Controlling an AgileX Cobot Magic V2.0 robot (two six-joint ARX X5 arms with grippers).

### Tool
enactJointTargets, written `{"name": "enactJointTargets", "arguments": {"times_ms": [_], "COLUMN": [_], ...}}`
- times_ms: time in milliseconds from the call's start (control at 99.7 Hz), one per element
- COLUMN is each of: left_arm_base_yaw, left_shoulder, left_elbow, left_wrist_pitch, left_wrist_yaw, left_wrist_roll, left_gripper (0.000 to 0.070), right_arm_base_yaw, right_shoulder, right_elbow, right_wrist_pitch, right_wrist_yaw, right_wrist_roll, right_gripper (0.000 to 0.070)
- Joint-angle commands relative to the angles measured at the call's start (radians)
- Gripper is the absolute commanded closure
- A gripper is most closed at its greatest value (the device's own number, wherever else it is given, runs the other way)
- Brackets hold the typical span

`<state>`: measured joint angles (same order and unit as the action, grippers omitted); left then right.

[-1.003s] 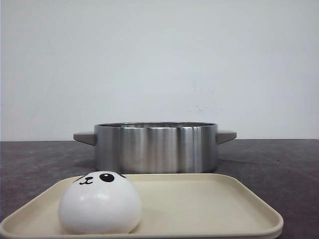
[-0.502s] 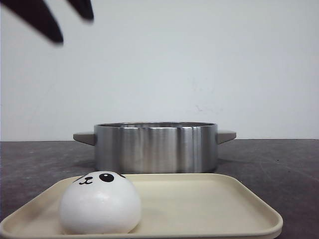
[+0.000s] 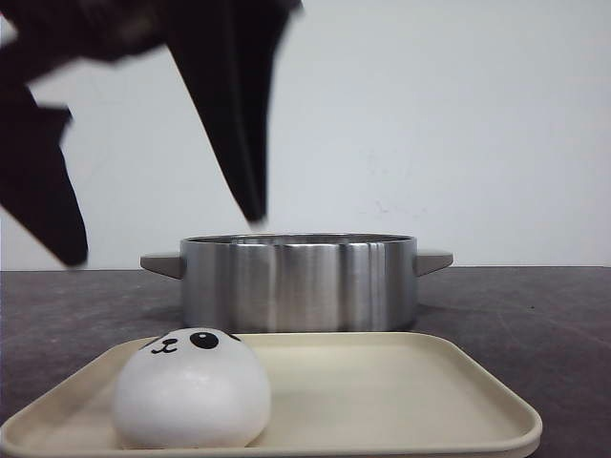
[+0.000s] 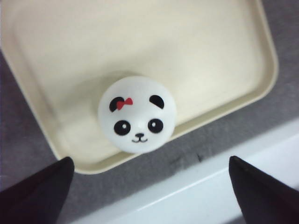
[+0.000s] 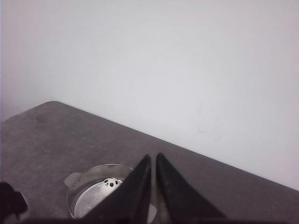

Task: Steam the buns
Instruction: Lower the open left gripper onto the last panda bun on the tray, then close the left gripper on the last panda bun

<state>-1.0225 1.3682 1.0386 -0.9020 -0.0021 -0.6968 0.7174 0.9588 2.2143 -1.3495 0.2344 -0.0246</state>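
One glossy white panda-face bun (image 3: pixel 191 388) sits at the front left of a cream tray (image 3: pixel 401 391). In the left wrist view the bun (image 4: pixel 137 114) shows a small red bow and lies near the tray's (image 4: pixel 224 60) corner. My left gripper (image 3: pixel 162 239) hangs open and empty above the bun, its black fingers (image 3: pixel 234 124) spread wide; it also shows in the left wrist view (image 4: pixel 149 161). My right gripper (image 5: pixel 153 161) is shut and empty, high above the steel pot (image 5: pixel 84 191). A second bun (image 5: pixel 110 183) lies inside the pot.
The two-handled steel pot (image 3: pixel 298 281) stands just behind the tray on the dark table (image 3: pixel 535 315). A white wall is at the back. A white band (image 4: pixel 224 186) runs along the table's edge near the tray.
My left gripper has come down from the upper left into the front view and now hangs open over the tray's bun. The bun, tray and pot have not moved.
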Motion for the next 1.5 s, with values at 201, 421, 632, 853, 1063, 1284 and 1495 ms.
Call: {"name": "enactJointTargets", "arguments": {"times_ms": [201,421,632,853,1063,1284,1495], "left_arm_base_yaw": [0.003,0.039,0.063,0.067,0.067,0.067,0.067], "left_shoulder": [0.147,0.213,0.224,0.228,0.258,0.292,0.292], "left_elbow": [0.005,0.005,0.005,0.005,0.005,0.005,0.005], "left_wrist_pitch": [0.011,0.082,0.103,0.11,0.106,0.103,0.111], "left_wrist_yaw": [0.003,0.014,0.021,0.037,0.066,0.072,0.066], "left_wrist_roll": [-0.027,-0.032,-0.031,-0.031,-0.031,-0.029,-0.018], "left_gripper": [0.0023,0.0028,0.0144,0.0188,0.0188,0.0459,0.07], "right_arm_base_yaw": [0.006,0.006,0.006,0.006,0.007,0.006,0.007], "right_shoulder": [0.006,0.006,0.006,0.006,0.006,0.006,0.006], "right_elbow": [0.022,0.022,0.022,0.022,0.022,0.022,0.022], "right_wrist_pitch": [-0.071,-0.071,-0.071,-0.071,-0.071,-0.071,-0.071], "right_wrist_yaw": [-0.002,-0.002,-0.002,-0.002,-0.002,-0.002,-0.002], "right_wrist_roll": [0.011,0.01,0.01,0.01,0.01,0.01,0.01], "right_gripper": [0.069,0.069,0.069,0.069,0.069,0.069,0.069]}}
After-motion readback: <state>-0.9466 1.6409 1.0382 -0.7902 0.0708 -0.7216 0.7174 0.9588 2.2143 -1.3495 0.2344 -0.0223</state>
